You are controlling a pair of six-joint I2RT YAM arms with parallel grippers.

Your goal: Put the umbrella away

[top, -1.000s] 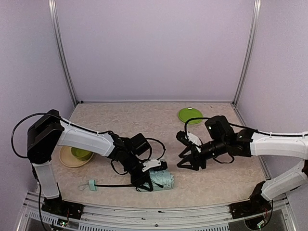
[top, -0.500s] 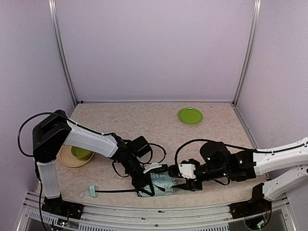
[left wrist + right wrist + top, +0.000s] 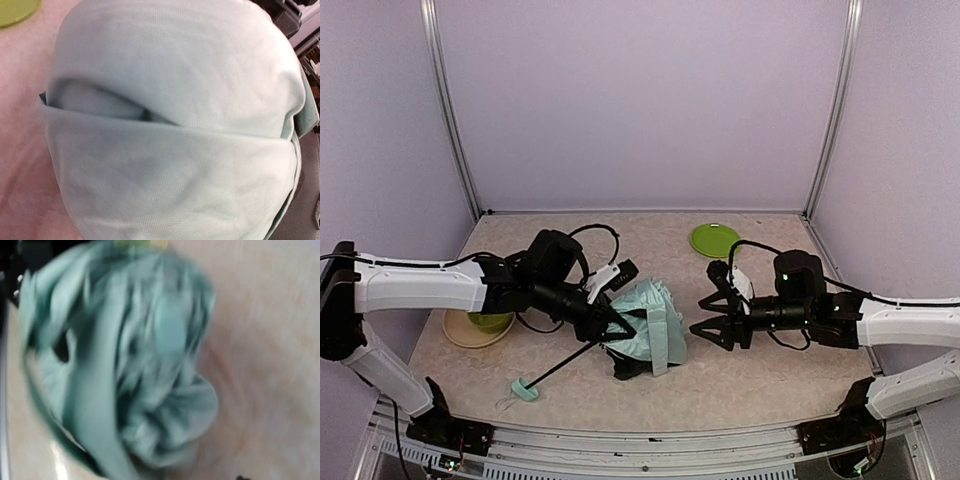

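Observation:
The umbrella is held up over the table's middle front as a loose bundle of pale mint fabric with black lining. Its thin black shaft slants down left to the small mint handle resting on the table. My left gripper sits at the canopy's left edge where the shaft enters, shut on the umbrella. Fabric fills the left wrist view and hides the fingers. My right gripper is open and empty, just right of the canopy. The right wrist view shows blurred fabric and no fingers.
A green plate lies at the back right. A green bowl sits on a beige plate at the left. Black cables loop over the left arm. Lilac walls and metal posts enclose the table.
My left gripper has carried the umbrella up and back from the front edge, and the canopy has puffed out. My right gripper has let go, opened and drawn back to the right.

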